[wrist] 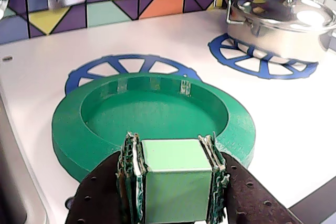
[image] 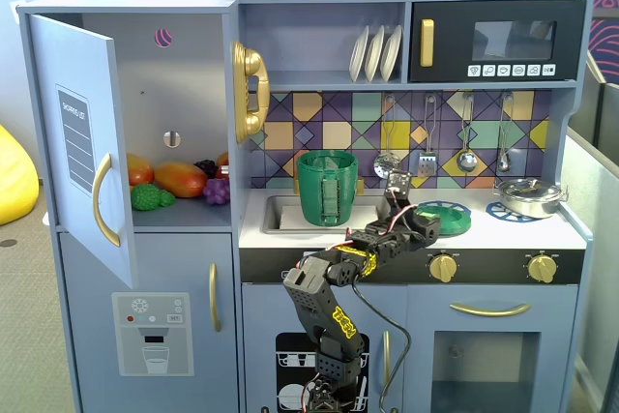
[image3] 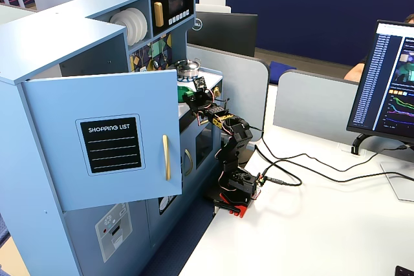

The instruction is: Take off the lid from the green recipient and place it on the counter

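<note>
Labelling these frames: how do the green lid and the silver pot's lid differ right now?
The green lid is flat plastic, off its container, lying on the counter with the gripper shut on its tab. The silver pot's lid is shiny domed metal, sitting on its pot, untouched. Both are round and sit over blue burner rings.

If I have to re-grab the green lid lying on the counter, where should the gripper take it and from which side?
Grip the lid by its raised light green tab, where the gripper pinches it now in the wrist view. The lid lies flat on the counter, leaving its low rim hard to pinch. Come from the counter's front edge, away from the silver pot.
</note>
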Robot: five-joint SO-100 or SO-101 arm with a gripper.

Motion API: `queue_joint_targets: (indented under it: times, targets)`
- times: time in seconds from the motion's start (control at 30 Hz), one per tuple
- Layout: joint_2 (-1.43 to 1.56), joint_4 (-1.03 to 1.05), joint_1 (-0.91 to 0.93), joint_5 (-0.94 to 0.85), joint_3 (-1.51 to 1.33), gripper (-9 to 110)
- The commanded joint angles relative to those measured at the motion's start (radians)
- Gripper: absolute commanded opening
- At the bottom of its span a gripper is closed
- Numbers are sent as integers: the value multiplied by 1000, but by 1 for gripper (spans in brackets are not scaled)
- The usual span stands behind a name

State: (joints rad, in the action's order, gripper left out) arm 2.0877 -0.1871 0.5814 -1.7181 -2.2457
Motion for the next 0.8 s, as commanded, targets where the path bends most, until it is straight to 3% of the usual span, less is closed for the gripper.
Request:
queue_joint_targets:
  times: [0.0,0.23,0.4,0.63,0.77]
  targets:
    - [9,-49,-11,14,2,7]
    - [20,-71,0,60,8,35]
    - [164,-9,-9,54,37,33]
    - [739,844,-150,11,31,21]
    - [899,1272,-272,-28,0,19]
